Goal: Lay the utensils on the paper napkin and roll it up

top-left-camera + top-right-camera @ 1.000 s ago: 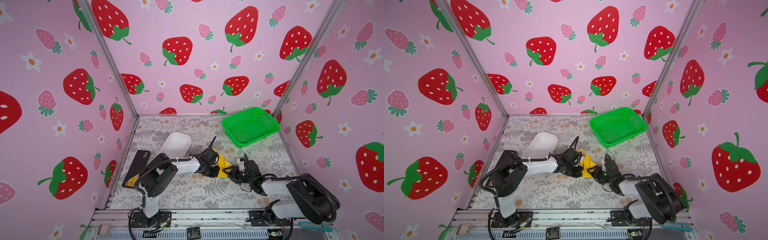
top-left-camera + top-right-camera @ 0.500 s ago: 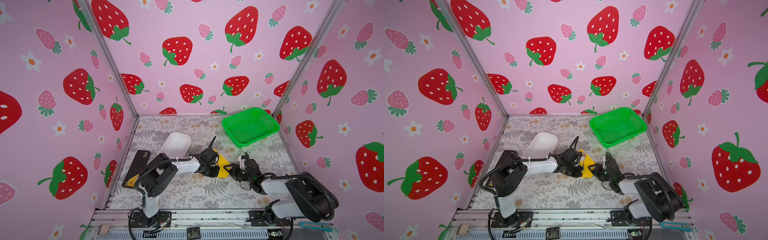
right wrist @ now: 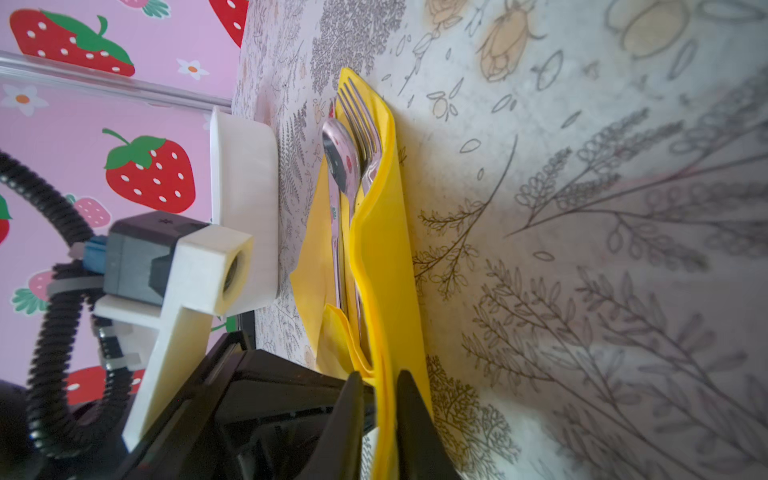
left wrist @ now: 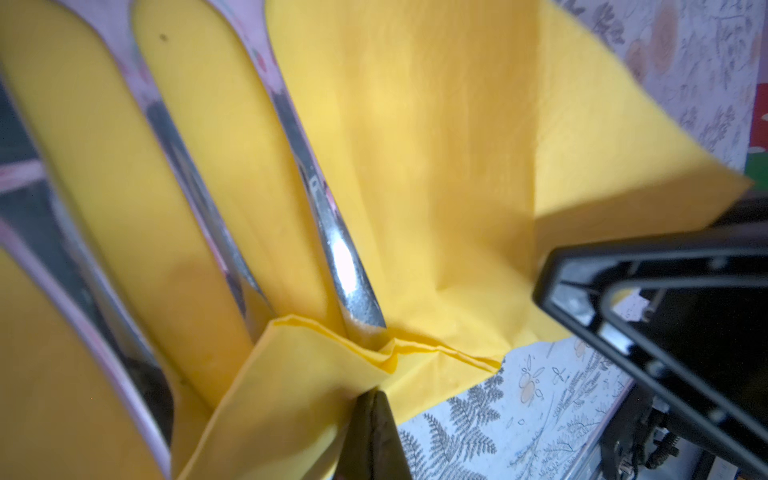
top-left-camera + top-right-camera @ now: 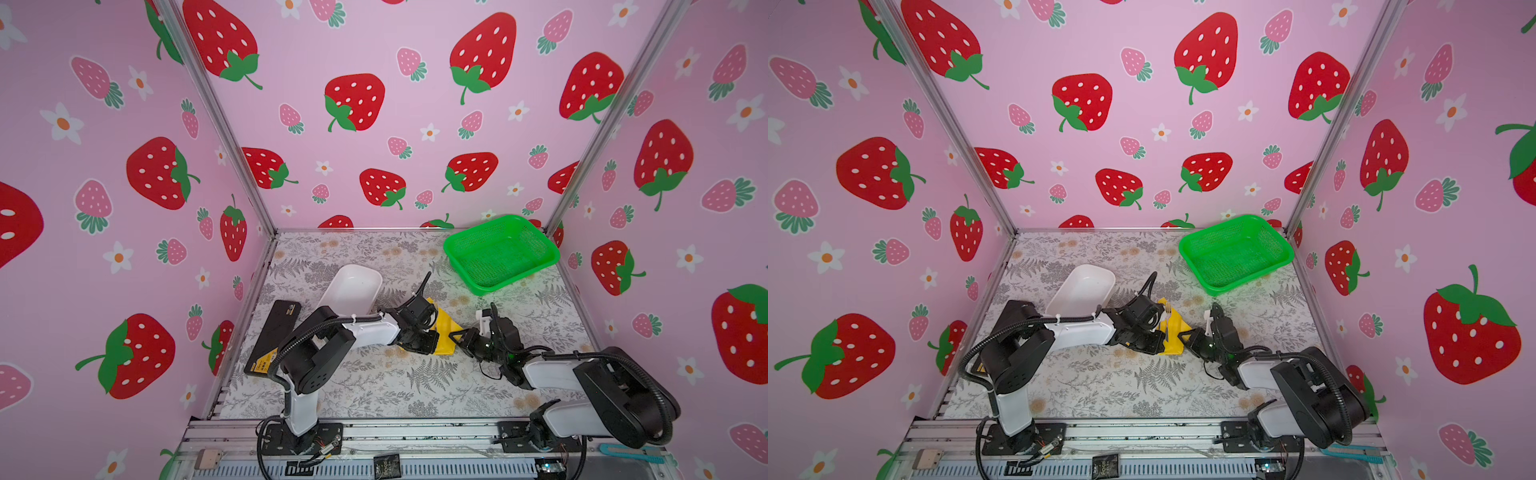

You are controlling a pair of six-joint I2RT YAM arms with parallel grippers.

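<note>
Closed in since 1 second ago: right gripper (image 3: 379, 376) nearer the yellow sheet, narrowed from spread to a pinch on the raised side flap of the paper napkin (image 3: 386, 249). Thin paper sandwiched between both fingertips, flap lifted off the table (image 5: 374, 390) and curled over the fork (image 3: 359, 120), probably to draw that side across as the 1st turn of the roll. Beside the fork, spoon (image 3: 337, 162), both heads toward the sheet's back corner.

Opposite, left gripper (image 4: 374, 415) pressed fully together at the folded-up bottom edge; impossible to tell whether pinching paper or merely pressing it down. Likely purpose: keeping that fold over the handle ends to stop the 3 utensils (image 4: 345, 266) sliding out during rolling.

Napkin mid-table between the 2 grippers, touched by both, partly hidden by the left one in both top views.

Further out, white dish (image 5: 353, 286) at the back left, black box (image 5: 274, 332) along the left edge, green basket (image 5: 498, 253) in the far right corner, all apart from the bundle. Rolling only just begun, judging by the still-flat left half of the sheet.
</note>
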